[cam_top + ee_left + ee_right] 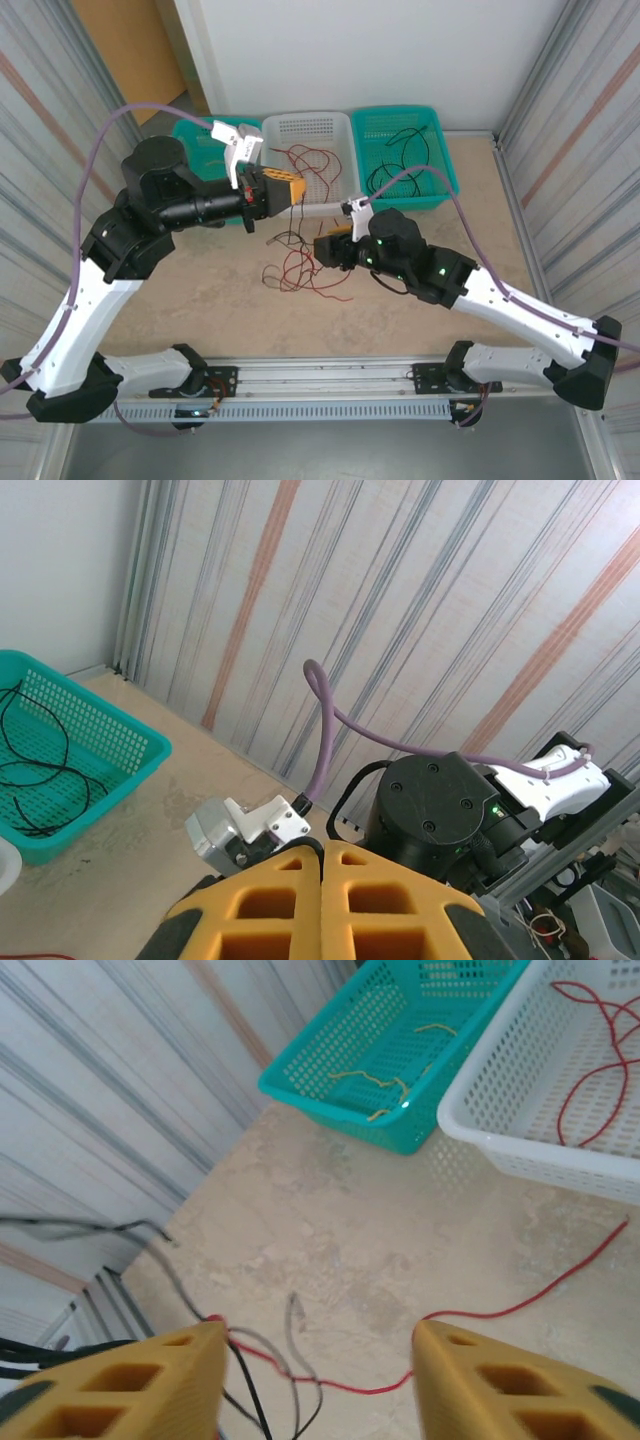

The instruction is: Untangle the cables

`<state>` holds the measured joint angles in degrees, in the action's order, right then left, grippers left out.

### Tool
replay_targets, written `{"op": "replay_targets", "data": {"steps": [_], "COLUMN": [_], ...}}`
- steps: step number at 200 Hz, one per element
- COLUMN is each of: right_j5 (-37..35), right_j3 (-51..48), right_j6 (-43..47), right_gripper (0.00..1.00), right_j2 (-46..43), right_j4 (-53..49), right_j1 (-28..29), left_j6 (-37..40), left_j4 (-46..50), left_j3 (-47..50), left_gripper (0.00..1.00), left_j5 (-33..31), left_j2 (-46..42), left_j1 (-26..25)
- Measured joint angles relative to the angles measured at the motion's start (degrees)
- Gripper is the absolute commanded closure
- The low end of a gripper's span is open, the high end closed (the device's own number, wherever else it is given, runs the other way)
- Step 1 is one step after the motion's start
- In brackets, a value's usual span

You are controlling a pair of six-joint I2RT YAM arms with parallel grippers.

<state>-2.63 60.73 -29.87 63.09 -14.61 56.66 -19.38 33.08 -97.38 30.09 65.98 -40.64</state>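
The white basket (310, 127) is perforated plastic, the table (200, 310) matt.

You have nothing to read here: no text, label, brand, number or sign is legible in any of the views.

Left gripper (322, 905) raised, fingers (265, 905) pressed together; right gripper (315, 1380) lower, fingers half open

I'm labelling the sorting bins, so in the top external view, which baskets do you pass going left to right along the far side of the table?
Left teal basket → white basket → right teal basket.
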Motion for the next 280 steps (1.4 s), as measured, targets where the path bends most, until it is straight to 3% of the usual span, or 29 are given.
{"op": "replay_targets", "data": {"steps": [48,65,122,139,178,227,250,280], "right_j5": [0.72,0.48,-5.77,-9.09,-11.54,-9.55,-9.66,-13.97], "right_j3": [-0.24,-2.03,-3.17,-3.23,-6.91,-7.21,-6.64,-5.11], "right_j6": [0.52,0.46,0.17,-0.15,-1.97,-2.97,-3.08,-4.33], "right_gripper": [0.41,0.48,0.55,0.53,0.4,0.41,0.44,0.45], "right_j2": [1.42,0.11,-5.01,-5.14,-11.34,-12.87,-10.32,-7.69], "right_j4": [0.04,-0.24,-3.67,-5.25,-5.73,-6.21,-7.67,-11.56], "right_j1": [0.31,1.09,5.03,5.01,2.6,-1.46,-1.46,-0.46], "left_j6": [0.0,0.0,0.0,0.0,0.0,0.0,-0.02,-1.25], "left_j4": [0.04,0.02,0.0,0.0,-0.02,-0.26,-2.38,-6.78], "left_j3": [-0.55,-1.33,-1.84,-1.84,-1.84,-1.7,2.05,13.86], "left_gripper": [1.0,1.0,1.0,1.0,1.0,1.0,1.0,1.0], "left_j5": [-0.02,-0.02,-0.04,-0.04,0.0,-0.02,-0.09,0.02], "left_j2": [0.17,0.26,0.48,0.63,0.83,1.53,0.92,0.79], "left_j1": [0.0,0.0,0.0,0.0,-0.26,-0.37,-0.37,-0.37]}}
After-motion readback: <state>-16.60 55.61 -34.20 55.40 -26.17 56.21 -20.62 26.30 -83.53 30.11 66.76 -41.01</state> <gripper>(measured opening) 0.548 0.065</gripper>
